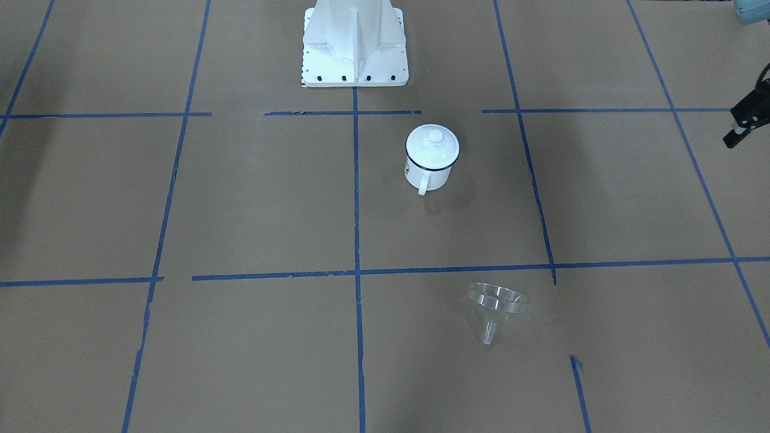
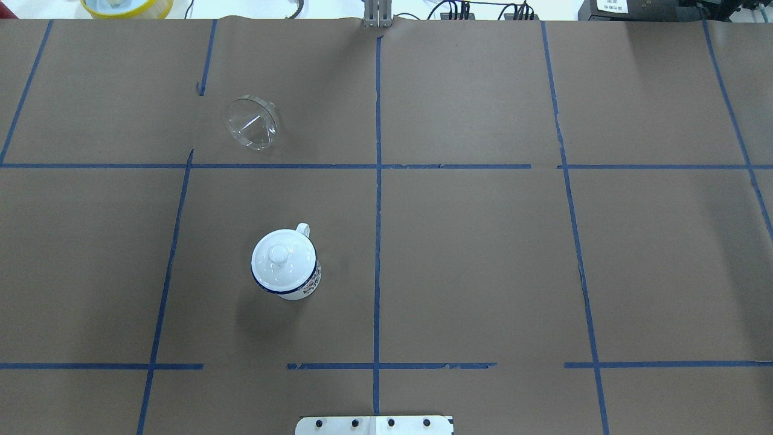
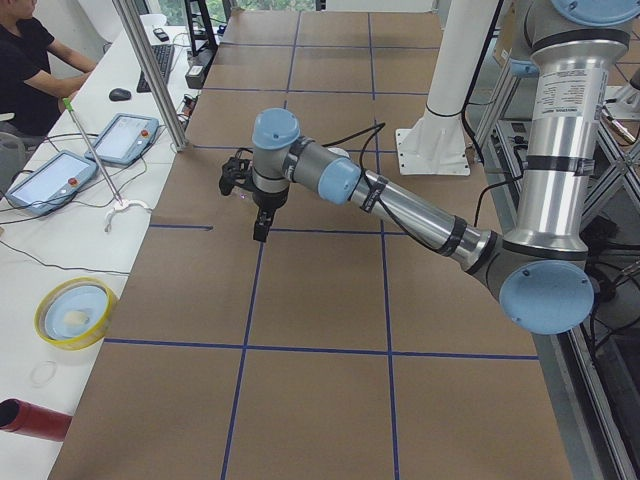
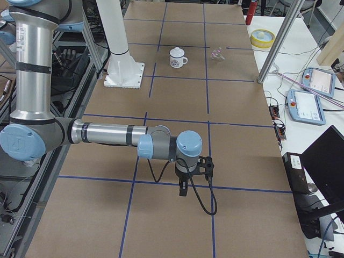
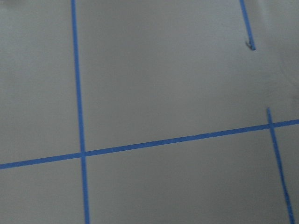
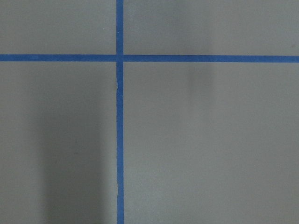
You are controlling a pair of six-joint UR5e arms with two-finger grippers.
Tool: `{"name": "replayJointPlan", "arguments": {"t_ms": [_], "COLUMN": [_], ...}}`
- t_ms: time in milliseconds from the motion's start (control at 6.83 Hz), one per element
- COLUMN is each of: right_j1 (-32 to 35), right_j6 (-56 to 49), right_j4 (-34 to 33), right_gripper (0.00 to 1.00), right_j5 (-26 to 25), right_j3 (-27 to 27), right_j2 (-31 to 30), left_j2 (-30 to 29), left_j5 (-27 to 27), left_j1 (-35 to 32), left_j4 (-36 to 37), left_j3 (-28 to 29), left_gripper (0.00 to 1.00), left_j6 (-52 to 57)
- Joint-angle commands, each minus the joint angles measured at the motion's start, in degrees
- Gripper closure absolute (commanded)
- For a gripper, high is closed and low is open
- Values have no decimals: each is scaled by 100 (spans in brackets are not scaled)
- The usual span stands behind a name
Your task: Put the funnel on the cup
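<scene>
Funnel (image 1: pixel 498 299) lies tipped on its side on the table (image 1: pixel 252 198), well apart from the cup (image 1: pixel 428 171), which wears a knobbed lid (image 1: pixel 432 144). Left gripper (image 3: pixel 261 232) and right gripper (image 4: pixel 183 191) hang over bare paper, touching nothing. Their jaws stand wide apart.

overhead opposes front view, cup (image 2: pixel 305 286) shared

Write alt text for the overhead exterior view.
A white cup, closed by a knobbed lid, stands left of centre on a brown table gridded with blue tape. Beyond it a clear funnel lies tipped over; no robot arm shows.
</scene>
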Motion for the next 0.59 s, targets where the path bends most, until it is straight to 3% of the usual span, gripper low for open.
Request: {"name": "replayJointPlan", "arguments": {"t_ms": [0,439], "right_j1": [0,0], "right_j6": [0,0], "right_j4": [0,0], "right_gripper": [0,0], "right_j5": [0,0], "right_j3": [0,0], "right_j2": [0,0], "left_j2": [-599,-1128], "left_j5": [269,1192], "left_j1": [878,2249], "left_j4": [2,28], "left_j3": [-205,-424], "left_gripper": [0,0], "left_j6": [-1269,-2616]}}
